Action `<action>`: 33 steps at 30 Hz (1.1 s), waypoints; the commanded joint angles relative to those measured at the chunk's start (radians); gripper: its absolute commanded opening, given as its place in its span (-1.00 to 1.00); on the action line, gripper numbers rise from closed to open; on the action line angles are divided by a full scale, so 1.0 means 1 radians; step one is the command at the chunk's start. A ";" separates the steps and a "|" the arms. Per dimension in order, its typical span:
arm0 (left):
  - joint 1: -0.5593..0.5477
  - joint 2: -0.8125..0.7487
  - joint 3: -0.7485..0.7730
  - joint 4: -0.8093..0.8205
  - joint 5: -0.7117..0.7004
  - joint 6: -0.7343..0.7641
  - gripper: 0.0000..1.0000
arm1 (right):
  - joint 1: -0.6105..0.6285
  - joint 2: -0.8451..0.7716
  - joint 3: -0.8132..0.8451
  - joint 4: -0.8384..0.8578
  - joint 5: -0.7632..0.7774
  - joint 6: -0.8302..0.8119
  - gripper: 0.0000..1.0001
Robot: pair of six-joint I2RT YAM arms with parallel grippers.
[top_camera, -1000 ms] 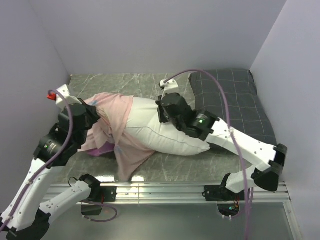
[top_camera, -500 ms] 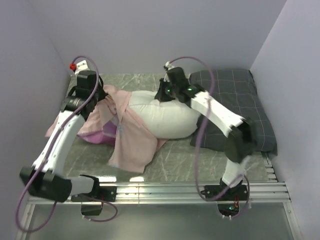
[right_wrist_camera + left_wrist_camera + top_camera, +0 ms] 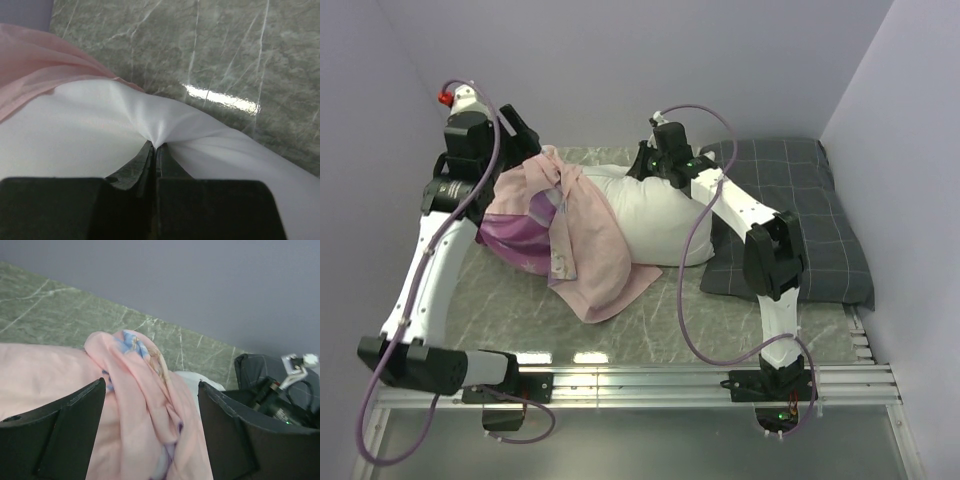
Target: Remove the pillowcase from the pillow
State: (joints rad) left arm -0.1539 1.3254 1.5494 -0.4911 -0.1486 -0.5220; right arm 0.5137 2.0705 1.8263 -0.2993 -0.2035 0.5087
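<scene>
The pale pink pillowcase [image 3: 585, 240] is bunched over the left end of the white pillow [image 3: 660, 215], with a purple printed patch at its left and a flap trailing toward the front. My left gripper [image 3: 528, 143] hovers at the back left, just above the fabric's top fold. In the left wrist view my left gripper [image 3: 151, 386] is open, and a ridge of the pillowcase [image 3: 145, 405] rises loose between the wide jaws. My right gripper [image 3: 642, 168] is at the pillow's back edge. Its wrist view shows my right gripper [image 3: 156, 145] shut on a pinch of the pillow [image 3: 75, 135].
A dark grey checked pillow [image 3: 800, 220] lies at the right, partly under the white one's right end. The table [image 3: 520, 310] is green marble, with grey walls close at the left, back and right. A metal rail [image 3: 650, 380] runs along the near edge.
Both arms swung toward the back wall. The left one shifted the pillowcase only a little, then opened its jaws and let go. The right gripper kept its pinch.
</scene>
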 commanded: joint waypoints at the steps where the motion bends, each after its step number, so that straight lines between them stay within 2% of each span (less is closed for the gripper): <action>1: -0.035 -0.100 0.008 -0.072 -0.061 0.036 0.59 | 0.011 0.057 -0.022 -0.099 0.033 -0.018 -1.00; 3: -0.062 -0.153 -0.024 -0.116 -0.126 0.045 0.59 | 0.011 0.047 -0.033 -0.092 0.038 -0.021 -1.00; 6: -0.105 -0.215 -0.156 -0.127 -0.161 0.036 0.59 | 0.011 0.019 -0.054 -0.072 0.044 -0.018 -1.00; 9: -0.130 -0.284 -0.331 -0.087 -0.112 0.016 0.59 | 0.012 0.010 -0.047 -0.073 0.050 -0.021 -1.00; 12: -0.136 -0.331 -0.431 -0.020 -0.066 0.007 0.62 | 0.014 0.007 -0.041 -0.083 0.052 -0.022 -1.00; 16: -0.134 -0.299 -0.453 0.058 -0.075 0.008 0.60 | 0.019 -0.012 -0.061 -0.072 0.056 -0.025 -1.00; 17: -0.136 -0.284 -0.450 0.059 -0.095 0.007 0.54 | 0.022 -0.016 -0.068 -0.072 0.059 -0.025 -1.00; 18: -0.136 -0.241 -0.421 0.048 -0.130 0.005 0.18 | 0.019 -0.027 -0.082 -0.067 0.059 -0.024 -1.00; 19: -0.133 -0.215 -0.398 -0.004 -0.240 0.002 -0.17 | 0.017 -0.030 -0.085 -0.072 0.062 -0.027 -1.00; 20: -0.125 -0.194 -0.368 -0.030 -0.288 0.001 -0.51 | 0.017 -0.033 -0.085 -0.075 0.064 -0.029 -1.00; 21: -0.077 -0.165 -0.318 -0.050 -0.328 0.005 -0.98 | 0.013 -0.042 -0.093 -0.077 0.062 -0.030 -1.00; 23: 0.020 -0.167 -0.279 -0.063 -0.350 0.023 -0.99 | -0.007 -0.056 -0.105 -0.077 0.046 -0.030 -1.00; 24: 0.142 -0.186 -0.249 -0.057 -0.335 0.030 -0.99 | -0.017 -0.073 -0.119 -0.077 0.042 -0.029 -1.00; 27: 0.352 -0.196 -0.157 -0.076 -0.304 0.019 -0.99 | -0.053 -0.098 -0.140 -0.080 0.035 -0.026 -1.00; 30: 0.434 -0.181 -0.088 -0.109 -0.283 -0.001 -0.99 | -0.096 -0.107 -0.148 -0.090 0.030 -0.027 -1.00; 33: 0.441 -0.172 -0.103 -0.075 -0.169 0.020 -0.99 | -0.116 -0.089 -0.133 -0.113 0.023 -0.036 -1.00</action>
State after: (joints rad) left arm 0.2386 1.1748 1.3937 -0.6418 -0.2813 -0.5194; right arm 0.4831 1.9732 1.7245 -0.2752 -0.2775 0.5232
